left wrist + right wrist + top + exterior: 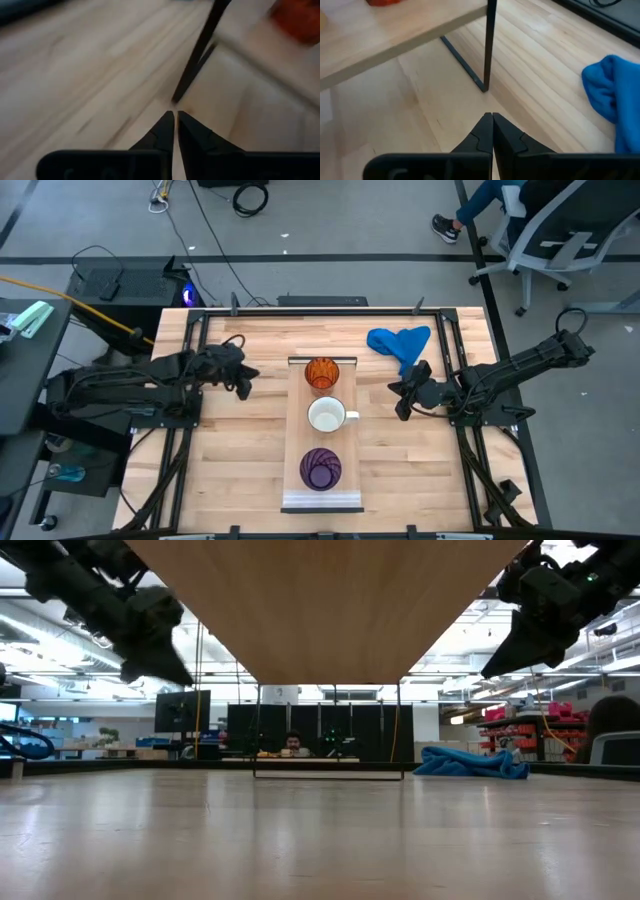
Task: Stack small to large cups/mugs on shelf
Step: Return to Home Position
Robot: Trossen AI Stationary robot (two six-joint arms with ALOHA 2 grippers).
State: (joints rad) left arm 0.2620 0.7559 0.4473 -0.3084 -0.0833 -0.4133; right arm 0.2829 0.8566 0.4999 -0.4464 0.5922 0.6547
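High view shows you orange cup [321, 373], white mug [326, 416] and purple cup [320, 468] lined along the shelf [298, 438]; left jaws and right jaws flank it above the bench, pinched closed, empty; cups likely light, rigid, slick; grip rims.

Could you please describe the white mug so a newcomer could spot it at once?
A long, narrow, light wooden shelf runs down the middle of the butcher-block table, carrying three cups in a row. The white mug is the middle one, between the orange ribbed cup and the purple ribbed cup; it alone has a handle.
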